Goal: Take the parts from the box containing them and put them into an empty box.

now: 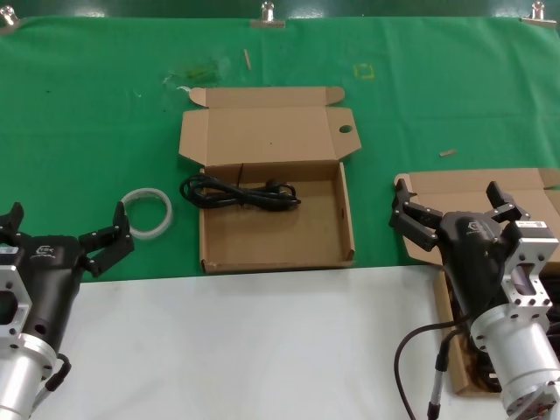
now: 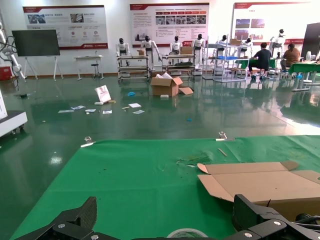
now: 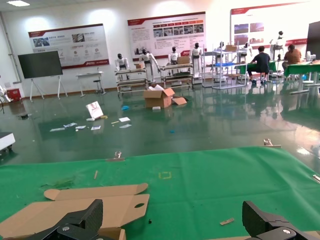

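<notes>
Head view, left to right. Left gripper [image 1: 66, 236] sits at about 8 o'clock, over the line where the green mat [image 1: 87, 114] meets the white table edge [image 1: 262, 350]; fingers spread wide, holding nothing. Just beside its right finger, toward 9 o'clock, lies the white tape ring [image 1: 147, 213], clear of the box wall.

Centre: box with the holed lid [image 1: 276, 214], flap folded back toward 12 o'clock. One cord bundle [image 1: 238, 192] lies along the far wall, left of middle, its left end sticking out over the left wall; the rest of the floor is bare cardboard. Open mat on both sides of this box.

At 4 o'clock, right gripper [image 1: 455, 210] hangs over the opened lid of the plain-lid box [image 1: 455, 184], fingers spread, empty. That box reaches the right frame edge; its contents are mostly hidden by the arm. Small scraps on the mat near 12 o'clock.
</notes>
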